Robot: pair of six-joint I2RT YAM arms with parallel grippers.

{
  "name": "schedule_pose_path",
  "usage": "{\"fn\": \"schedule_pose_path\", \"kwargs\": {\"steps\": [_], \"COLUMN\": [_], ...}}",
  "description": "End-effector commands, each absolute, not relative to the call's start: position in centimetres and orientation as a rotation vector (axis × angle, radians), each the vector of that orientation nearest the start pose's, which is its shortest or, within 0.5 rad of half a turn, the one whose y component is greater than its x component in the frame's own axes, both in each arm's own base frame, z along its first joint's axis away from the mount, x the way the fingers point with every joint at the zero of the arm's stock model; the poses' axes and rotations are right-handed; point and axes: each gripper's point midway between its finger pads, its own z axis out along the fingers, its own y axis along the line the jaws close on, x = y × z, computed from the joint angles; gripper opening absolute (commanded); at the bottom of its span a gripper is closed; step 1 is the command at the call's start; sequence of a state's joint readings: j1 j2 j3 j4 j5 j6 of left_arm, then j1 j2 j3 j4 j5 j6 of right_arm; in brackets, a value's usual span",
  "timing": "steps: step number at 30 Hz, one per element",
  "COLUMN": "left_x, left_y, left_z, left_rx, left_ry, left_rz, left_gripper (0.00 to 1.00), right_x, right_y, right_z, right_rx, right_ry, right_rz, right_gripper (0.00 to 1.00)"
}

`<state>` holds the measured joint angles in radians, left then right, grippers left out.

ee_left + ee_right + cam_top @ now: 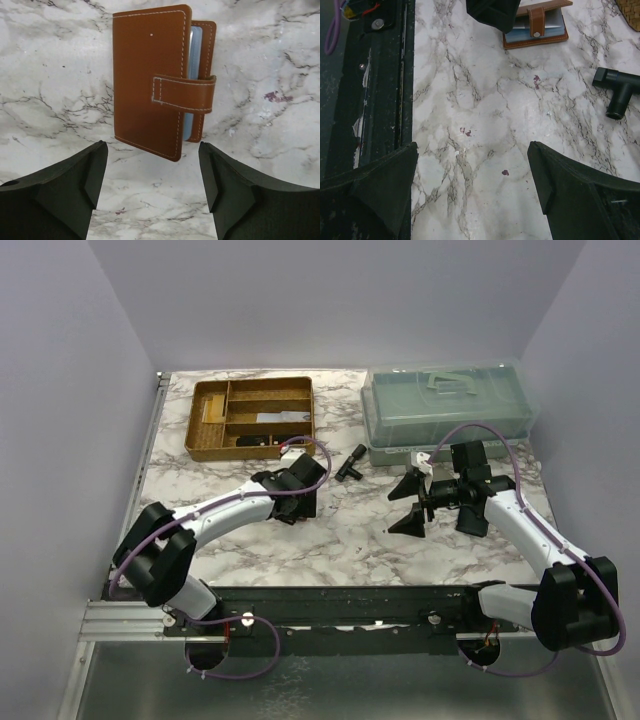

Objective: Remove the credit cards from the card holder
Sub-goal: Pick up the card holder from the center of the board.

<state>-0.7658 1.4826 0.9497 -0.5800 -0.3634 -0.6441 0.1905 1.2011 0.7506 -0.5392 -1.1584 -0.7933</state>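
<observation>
Left wrist view, and we're right over the card holder [147, 85]. It lies flat on the marble table [50, 75], left of centre, on the near side of the gold divided tray [250, 418]. Our left gripper [152, 150] hangs above it, jaws spread wide with nothing between them. The right gripper [472, 155] is spread wide and empty too, over bare marble on the right, well apart from the holder.

The strap [184, 93] wraps from the right edge across the cover, but we reckon the first job is to grip the holder and lift it. We want the left gripper to close on the holder and bring it up towards the right gripper. Otherwise the holder may slide on that polished stone.

The holder is smooth reddish-brown leather with pale stitching, a stiff flat cover and rounded corners. A sliver of light blue card [195, 47] peeks out at the right edge. It looks thin and slick, so we'd pinch it by an exposed edge. How many cards sit inside, we cannot tell.
</observation>
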Motion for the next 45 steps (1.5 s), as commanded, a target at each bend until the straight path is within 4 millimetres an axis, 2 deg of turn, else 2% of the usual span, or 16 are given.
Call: {"fn": "schedule_pose_path", "kwargs": {"steps": [1, 8, 11, 16, 17, 19, 23, 25, 27, 34, 38, 45], "left_x": [27.4, 28.1, 28.2, 28.2, 28.1, 27.8, 27.0, 26.6, 26.2, 24.7, 23.5, 20.7], "left_y": [-18.1, -17.8, -17.5, -17.4, -17.6, -18.1, -19.2, -20.1, -21.2, -25.8, -27.9, -29.5], "left_z": [6.7, 5.6, 5.3, 6.3, 6.5, 6.8, 7.8, 8.7, 10.1, 15.0, 18.0, 22.6], "left_rx": [0.085, 0.102, 0.099, 0.082, 0.084, 0.088, 0.081, 0.071, 0.051, -0.021, 0.106, 0.434], "left_ry": [2.510, 2.497, 2.500, 2.479, 2.479, 2.485, 2.482, 2.464, 2.425, 2.236, 2.078, 1.869], "left_rz": [0.132, 0.193, 0.208, 0.169, 0.145, 0.073, -0.097, -0.207, -0.335, -0.846, -1.059, -1.194], "left_gripper": [0.78, 0.71, 0.60, 0.24, 0.14, 0.01, 0.00, 0.00, 0.00, 0.00, 0.00, 0.00], "right_x": [20.9, 20.9, 20.9, 20.8, 20.8, 20.7, 19.7, 19.1, 19.4, 22.5, 23.6, 24.5], "right_y": [19.1, 19.1, 19.1, 19.1, 19.2, 19.2, 20.1, 20.7, 21.2, 22.1, 22.2, 22.0], "right_z": [14.2, 14.4, 14.4, 14.4, 14.4, 14.6, 15.9, 17.0, 17.6, 15.5, 14.5, 14.5], "right_rx": [-1.327, -1.327, -1.329, -1.329, -1.329, -1.325, -1.278, -1.243, -1.197, -0.980, -0.936, -0.909], "right_ry": [1.621, 1.617, 1.616, 1.616, 1.614, 1.610, 1.576, 1.539, 1.554, 1.806, 1.865, 1.890], "right_rz": [1.080, 1.082, 1.080, 1.083, 1.085, 1.097, 1.253, 1.374, 1.443, 1.408, 1.382, 1.331], "right_gripper": [1.00, 1.00, 1.00, 1.00, 1.00, 1.00, 1.00, 1.00, 1.00, 1.00, 0.99, 1.00]}}
